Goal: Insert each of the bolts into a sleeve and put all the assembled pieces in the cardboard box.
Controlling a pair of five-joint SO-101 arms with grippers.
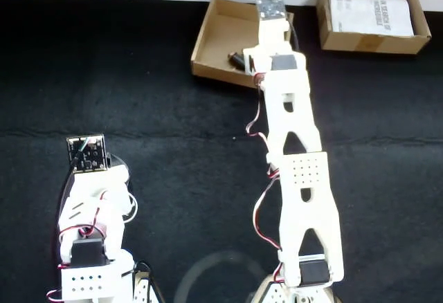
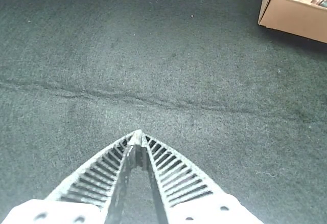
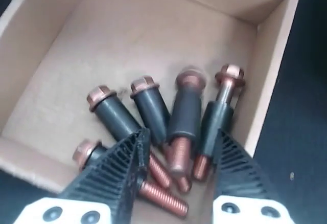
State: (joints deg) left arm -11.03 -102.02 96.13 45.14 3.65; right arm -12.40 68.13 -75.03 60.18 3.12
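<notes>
Boxing looks finished: the right hand [image 3: 181, 132] gapes over five assembled pieces [image 3: 184, 111] in the twelve-o'clock cardboard box [image 3: 153, 29]; the left hand [image 2: 138, 134] sits closed. Next, probably: lift clear.

Counted in the nearer carton: 5 copper-coloured bolts [image 3: 98, 97] and 5 black sleeves [image 3: 115, 119], paired as 5 assembled pieces. Counted on the table: 2 cardboard boxes [image 1: 220, 32], 1 printed sheet [image 1: 370, 14], 2 white arms [image 1: 299, 171].

copper bolts [image 3: 230, 73], black sleeves [image 3: 184, 115], tan cardboard box [image 3: 127, 29]
</notes>
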